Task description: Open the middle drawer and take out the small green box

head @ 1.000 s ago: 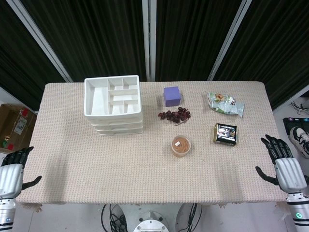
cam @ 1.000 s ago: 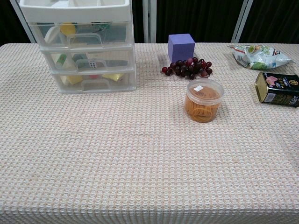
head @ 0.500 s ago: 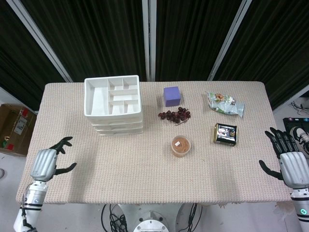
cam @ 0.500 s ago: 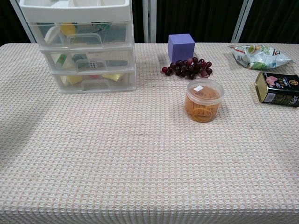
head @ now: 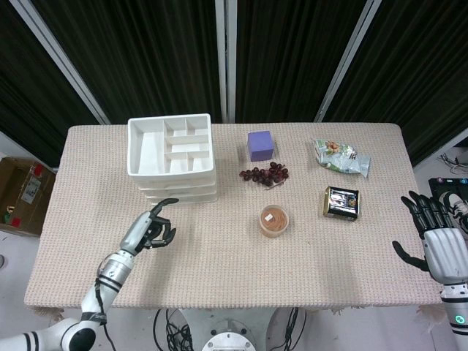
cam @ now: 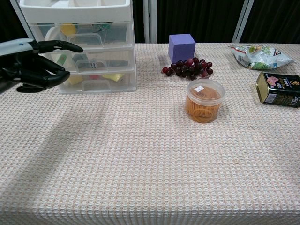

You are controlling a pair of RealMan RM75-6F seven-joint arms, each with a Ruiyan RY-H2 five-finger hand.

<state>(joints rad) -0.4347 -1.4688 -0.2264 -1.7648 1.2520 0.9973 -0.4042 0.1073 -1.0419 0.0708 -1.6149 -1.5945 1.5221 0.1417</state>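
Note:
A white three-drawer unit [head: 172, 157] [cam: 84, 47] stands at the back left of the table, and all its drawers are closed. Through the clear front of the middle drawer [cam: 93, 61] I make out a green shape [cam: 62, 58] at its left end, partly behind my hand. My left hand [head: 151, 228] [cam: 33, 63] hovers just in front of the unit's lower left. One finger is stretched toward the drawers, the others are loosely curled, and it holds nothing. My right hand [head: 439, 245] is spread beyond the table's right edge.
A purple cube [head: 260, 145], a bunch of dark grapes [head: 265, 174] and a clear tub of rubber bands [head: 274, 220] lie right of the drawers. A black tin [head: 341, 202] and a snack bag [head: 339, 156] sit further right. A cardboard box [head: 22, 191] is on the floor at left.
My left hand has travelled from the table's front left corner up and rightward to just before the drawer unit, entering the chest view. The right hand has barely moved.

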